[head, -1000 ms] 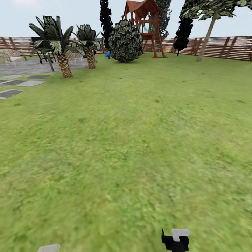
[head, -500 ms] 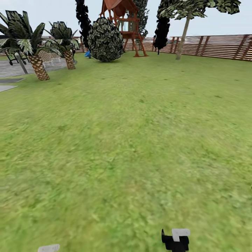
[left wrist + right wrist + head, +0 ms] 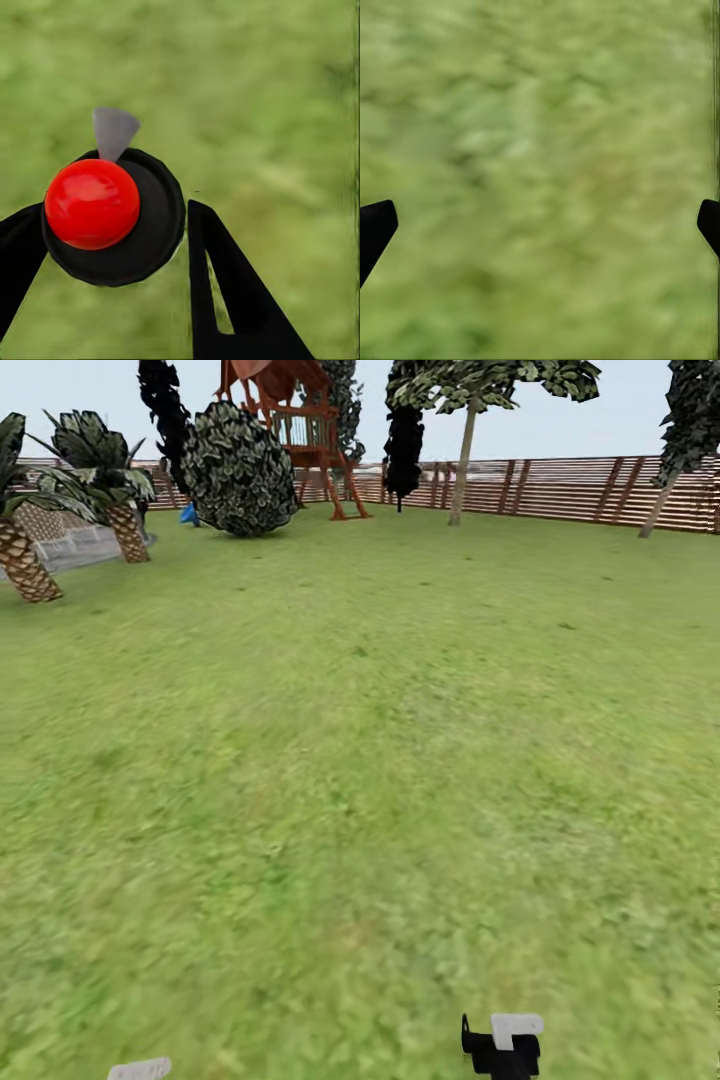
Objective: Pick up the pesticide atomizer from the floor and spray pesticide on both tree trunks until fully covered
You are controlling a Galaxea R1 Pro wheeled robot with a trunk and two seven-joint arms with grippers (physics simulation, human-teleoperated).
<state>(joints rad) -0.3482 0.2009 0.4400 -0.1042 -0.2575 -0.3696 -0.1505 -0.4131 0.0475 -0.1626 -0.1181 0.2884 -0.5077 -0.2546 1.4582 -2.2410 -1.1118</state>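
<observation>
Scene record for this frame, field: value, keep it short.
setting: grass lawn ringed by a wooden slat fence
left claw: shut on atomizer, which has a red cap and black body
right claw: open, empty, grass beneath it
trees: pale leaning trunk at the fence; second trunk at far right
other: round dark bush, red-brown play tower, two palms at left
spray: no mist visible
</observation>
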